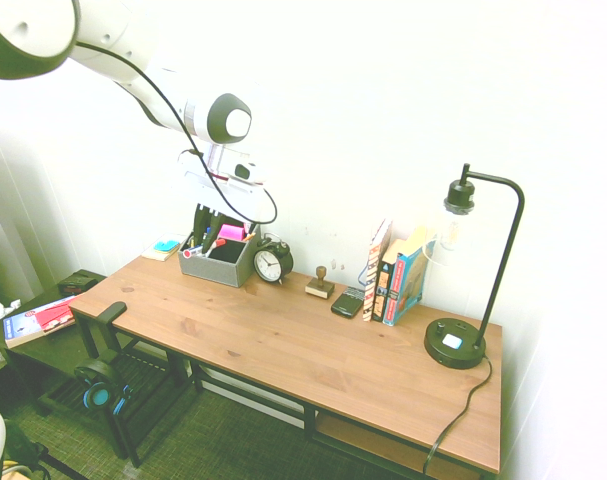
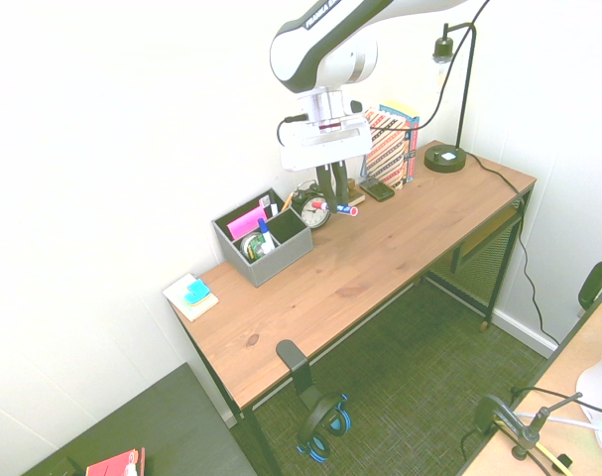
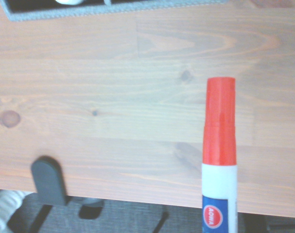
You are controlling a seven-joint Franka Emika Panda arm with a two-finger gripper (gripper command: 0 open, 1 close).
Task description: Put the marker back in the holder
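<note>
Against a pale wall, a wooden desk (image 1: 293,330).

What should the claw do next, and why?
Probably carry the marker sideways over the box, staying above its rim, before lowering. The claw grips the marker, which lies nearly level in the air beside the box, not yet over it.

Two high exterior views sharing the desk (image 1: 313,345); wrist view close-up, downward
</note>
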